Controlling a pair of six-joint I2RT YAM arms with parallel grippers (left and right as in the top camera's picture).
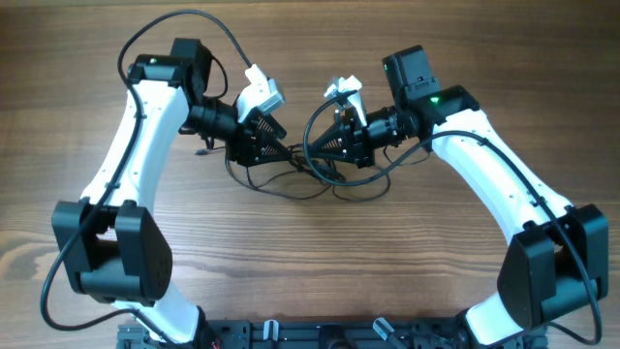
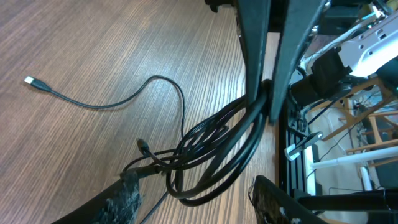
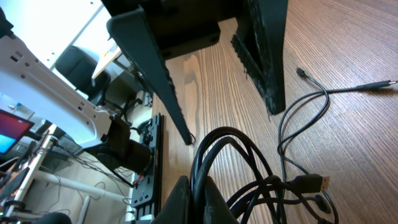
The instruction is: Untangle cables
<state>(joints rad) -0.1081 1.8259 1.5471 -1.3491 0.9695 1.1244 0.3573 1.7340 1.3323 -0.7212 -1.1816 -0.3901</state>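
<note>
The cables (image 1: 310, 179) lie in a black tangle on the wooden table between the two arms. My right gripper (image 3: 198, 186) is shut on a loop of the cables (image 3: 217, 143), holding it up off the wood; a gold-tipped plug (image 3: 311, 183) lies just right of it. My left gripper (image 2: 196, 183) stands open facing it, and the hanging loops of the cables (image 2: 211, 162) sit between its fingers (image 2: 127, 196). Seen from overhead, the left gripper (image 1: 284, 147) and right gripper (image 1: 322, 147) almost meet tip to tip.
One thin cable trails off over the wood to a silver-tipped plug (image 2: 30, 81). Two more loose cable ends (image 3: 379, 84) lie apart from the tangle. A black rail (image 1: 320, 334) runs along the table's front edge between the arm bases.
</note>
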